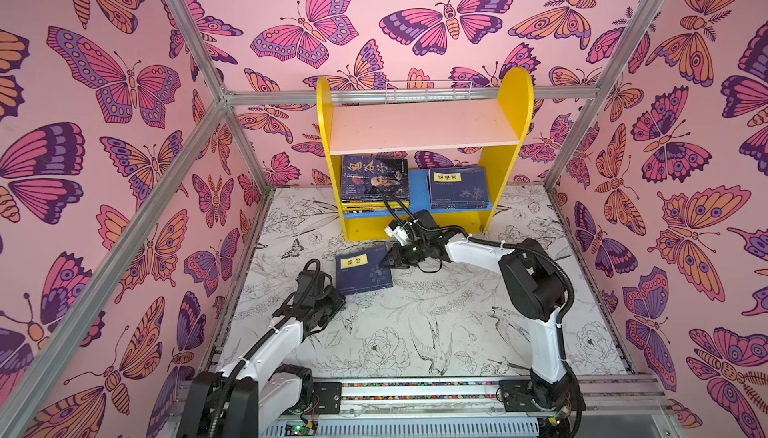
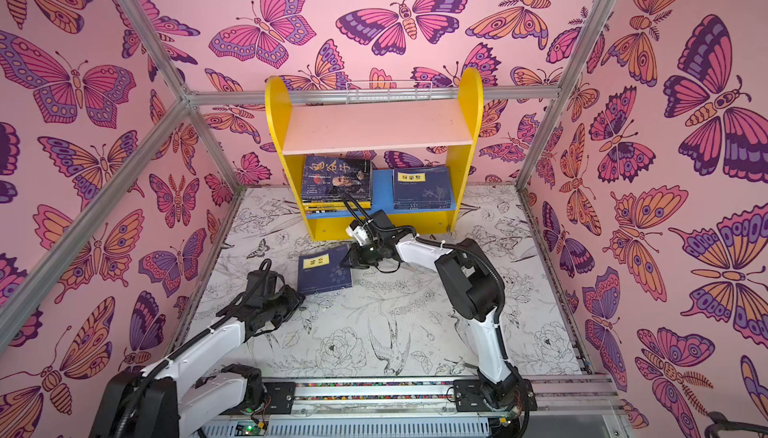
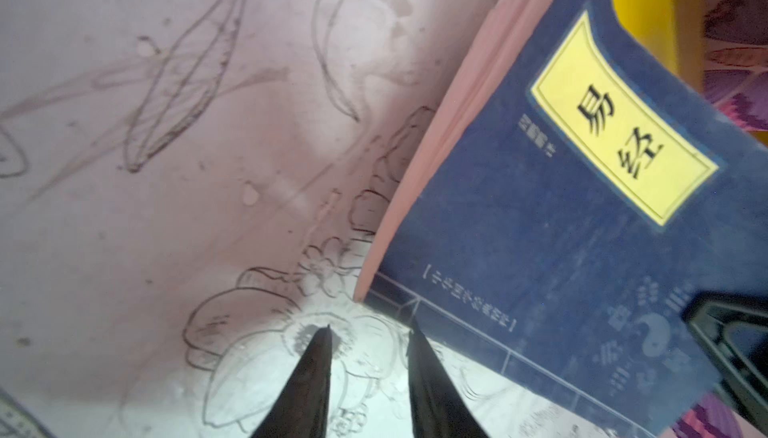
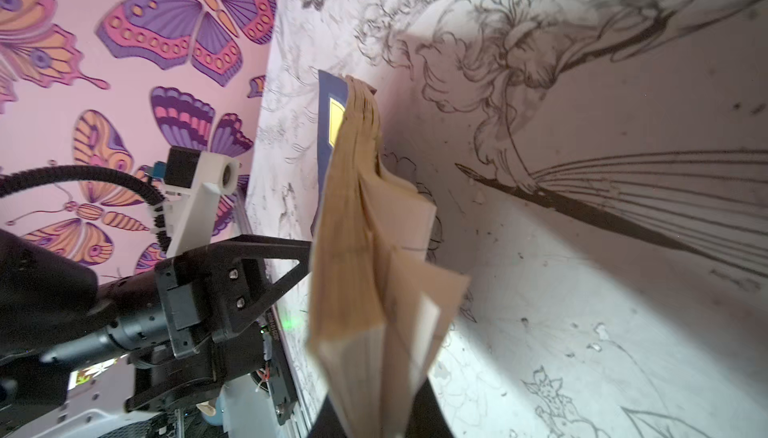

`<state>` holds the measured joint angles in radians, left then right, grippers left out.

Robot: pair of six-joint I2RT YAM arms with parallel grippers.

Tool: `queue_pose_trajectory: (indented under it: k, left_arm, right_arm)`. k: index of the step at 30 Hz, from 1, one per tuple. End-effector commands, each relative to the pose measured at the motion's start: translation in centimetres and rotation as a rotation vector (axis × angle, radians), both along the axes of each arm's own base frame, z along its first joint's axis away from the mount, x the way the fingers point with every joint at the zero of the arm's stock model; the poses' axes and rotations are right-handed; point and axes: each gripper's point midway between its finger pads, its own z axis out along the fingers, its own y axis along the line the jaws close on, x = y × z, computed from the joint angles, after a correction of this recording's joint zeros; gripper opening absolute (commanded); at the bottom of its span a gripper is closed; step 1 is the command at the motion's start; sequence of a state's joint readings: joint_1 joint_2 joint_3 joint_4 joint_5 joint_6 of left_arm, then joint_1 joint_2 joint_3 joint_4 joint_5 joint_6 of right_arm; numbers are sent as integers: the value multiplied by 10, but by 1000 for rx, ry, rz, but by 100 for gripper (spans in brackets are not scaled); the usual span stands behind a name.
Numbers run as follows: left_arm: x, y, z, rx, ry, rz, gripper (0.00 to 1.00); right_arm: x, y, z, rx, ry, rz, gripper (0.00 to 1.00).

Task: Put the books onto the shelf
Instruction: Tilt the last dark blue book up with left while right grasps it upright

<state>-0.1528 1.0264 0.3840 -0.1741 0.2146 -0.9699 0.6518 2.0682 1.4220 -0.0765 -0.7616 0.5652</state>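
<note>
Two stacks of paperbacks shelved on the yellow-sided shelf's (image 1: 505,161) blue lower board; one navy yellow-labelled paperback (image 1: 363,272) remaining on worktop, right end effector (image 1: 392,258) clamped on its page edge, left end effector (image 3: 370,334) narrowly parted, empty.

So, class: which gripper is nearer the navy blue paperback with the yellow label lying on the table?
Right. The right gripper is shut on the navy paperback's edge; the left gripper stands open just off its corner.

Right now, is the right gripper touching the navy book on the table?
Touching. In the right wrist view the right gripper is shut on the page edge of the navy book; both top views agree.
</note>
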Motion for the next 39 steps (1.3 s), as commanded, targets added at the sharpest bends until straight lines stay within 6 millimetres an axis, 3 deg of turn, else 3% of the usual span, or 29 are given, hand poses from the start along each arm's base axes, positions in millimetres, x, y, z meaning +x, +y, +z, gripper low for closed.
queue_pose_trajectory:
  k: [1, 8, 13, 20, 23, 28, 33, 35, 36, 39]
  left_arm:
    - [11, -9, 44, -89, -126, -52, 43]
    - [24, -22, 112, -178, -329, -153, 58]
    - [32, -37, 131, -235, -380, -244, 72]
    - [32, -53, 148, -304, -453, -337, 72]
    - [29, -63, 161, -339, -501, -403, 59]
    - [22, -79, 174, -359, -549, -484, 30]
    - [20, -81, 187, -339, -597, -505, 7]
    - [22, -78, 192, -326, -613, -481, 2]
    - [24, -76, 195, -321, -624, -463, 0]
    - [31, -69, 204, -311, -660, -398, 0]
  right_arm:
    - [11, -14, 54, 155, -52, 1, 0]
    - [3, -49, 96, 257, -79, 20, 0]
    - [-11, -52, 112, 310, -80, 65, 0]
    - [-35, -44, 121, 372, -68, 154, 0]
    - [-47, -38, 114, 359, -51, 197, 0]
    - [-44, -39, 111, 340, -44, 182, 0]
    - [-4, -68, 105, 246, -95, -11, 5]
    - [17, -89, 104, 217, -109, -125, 19]
    - [24, -97, 105, 213, -118, -173, 32]
    - [21, -106, 113, 242, -146, -190, 54]
